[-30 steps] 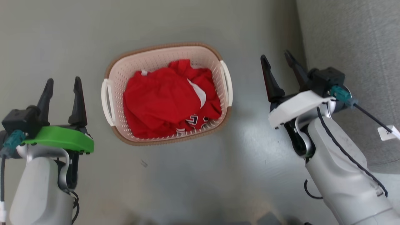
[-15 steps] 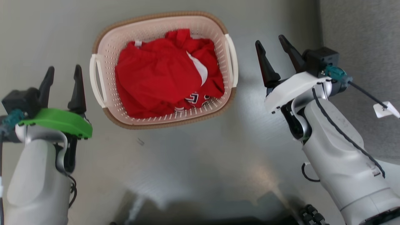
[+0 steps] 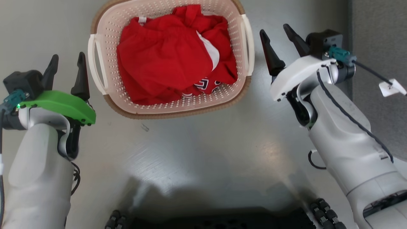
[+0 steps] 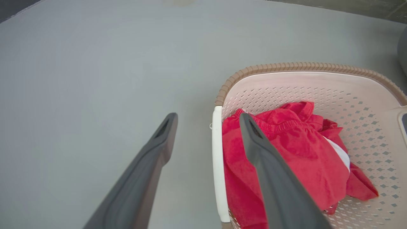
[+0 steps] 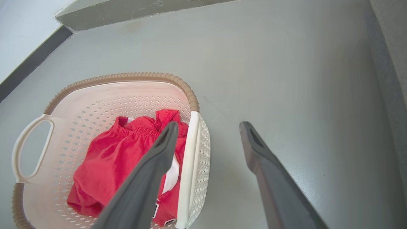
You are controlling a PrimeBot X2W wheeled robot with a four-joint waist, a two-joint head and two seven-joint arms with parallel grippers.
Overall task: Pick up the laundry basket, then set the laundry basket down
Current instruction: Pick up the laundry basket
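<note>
Your left pincer [image 3: 68,57] stood fully open, its two dark fingers spread in a V with nothing between them. It hovered just beside the left handle [image 3: 95,63] of the laundry basket [image 3: 165,106], and a thin strip of grey floor [image 3: 190,152] showed between the inner finger and that handle, so you had no contact there. In the left wrist view the white handle [image 4: 217,165] ran up through the gap between the fingers, and the inner finger crossed in front of the red clothes [image 4: 295,159]. You could not tell from that view how high the fingers hung above the rim.

Your right pincer [image 3: 273,29] was open to much the same width and was also empty. It sat just outside the right handle [image 3: 248,41], fingers pointing away from you, with a little floor showing between the inner finger and the handle. In the right wrist view the inner finger lay across the basket's near wall and the outer finger was over bare floor. The near handle [image 5: 190,165] fell between them, and the far loop handle [image 5: 22,152] showed on the other side.

The basket itself rested on the floor between your two arms, at the top of the head view with its far end cut off by the edge. It stood upright, brown rim [image 3: 178,114] up, with the crumpled red clothes heaped inside and a patch of white showing in the folds. A grey fabric surface [image 3: 378,31] ran along the right side, beyond your right arm.
</note>
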